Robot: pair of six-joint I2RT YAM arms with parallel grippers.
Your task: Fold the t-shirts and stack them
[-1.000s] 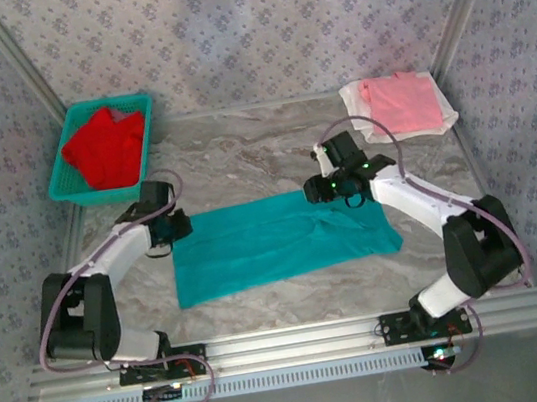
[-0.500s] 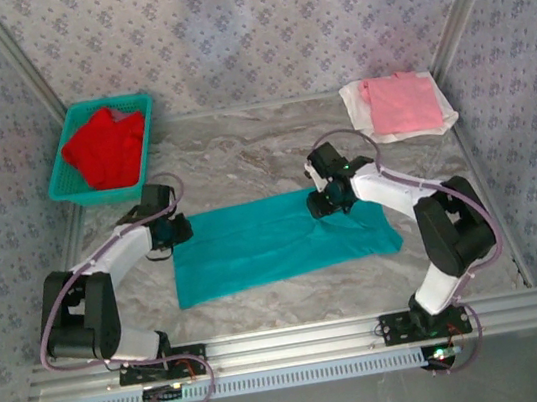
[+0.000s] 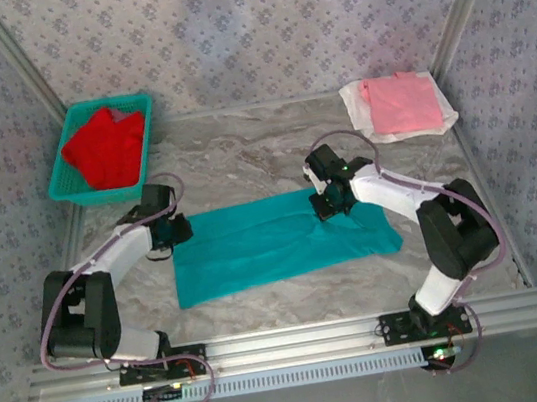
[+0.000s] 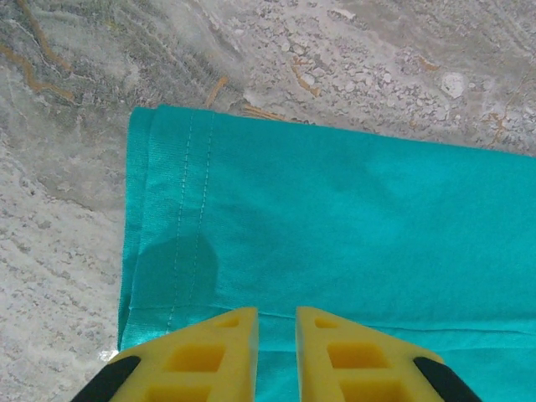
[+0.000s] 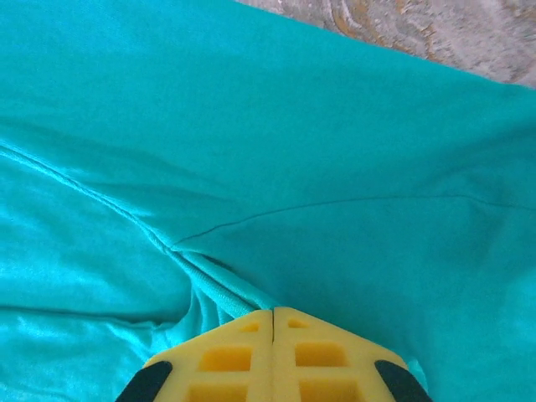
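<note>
Presently, the teal t-shirt (image 3: pixel 275 245) lies spread flat on the marble table (image 3: pixel 241 154), between the arms. The right gripper (image 5: pixel 274 311) is fully closed, pinching a raised fold near the shirt's far edge. The left gripper (image 4: pixel 276 311) sits at the left hem, jaws a narrow slit apart; whether cloth is caught cannot be told.

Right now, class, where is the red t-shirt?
In the top view, the red t-shirt lies inside the teal basket at the far-left corner of the table.
</note>
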